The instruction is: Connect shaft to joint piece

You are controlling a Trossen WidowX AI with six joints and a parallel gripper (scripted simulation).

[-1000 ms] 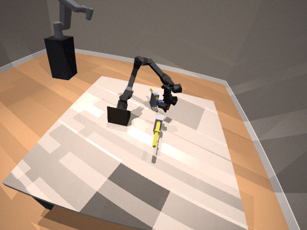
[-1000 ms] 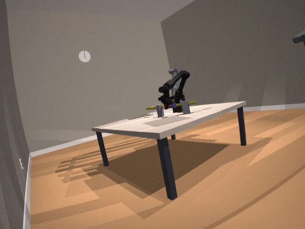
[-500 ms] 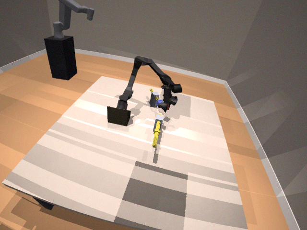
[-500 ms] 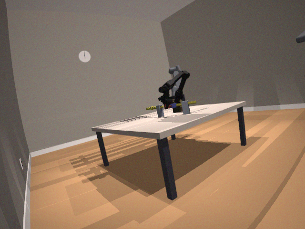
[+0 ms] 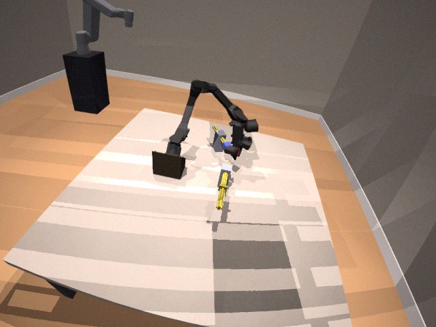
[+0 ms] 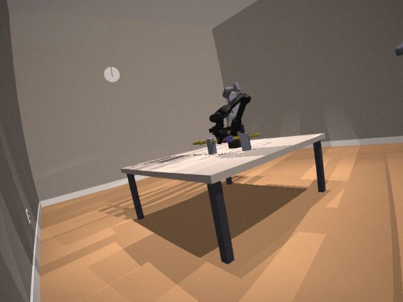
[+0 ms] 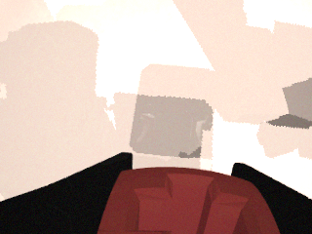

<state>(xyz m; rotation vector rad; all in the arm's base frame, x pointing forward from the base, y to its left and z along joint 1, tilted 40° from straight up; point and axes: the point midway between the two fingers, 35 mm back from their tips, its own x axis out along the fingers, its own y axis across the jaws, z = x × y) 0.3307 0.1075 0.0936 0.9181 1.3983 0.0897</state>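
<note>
My gripper is shut on the red joint piece. In the wrist view the piece sits between the black fingertips; its opening cannot be made out. Beside it is a blue hinge part on the end of the smooth yellow first shaft, which passes through the far grey block. The ribbed yellow second shaft lies in the near grey block. Its inner end stands apart from the joint piece in the top view.
The pale table carries the blocks and the dark plate at the arm's base. The arm arches over the table from the left to the joint. Another grey arm stands on a black pedestal beyond the table. Shadows stripe the tabletop.
</note>
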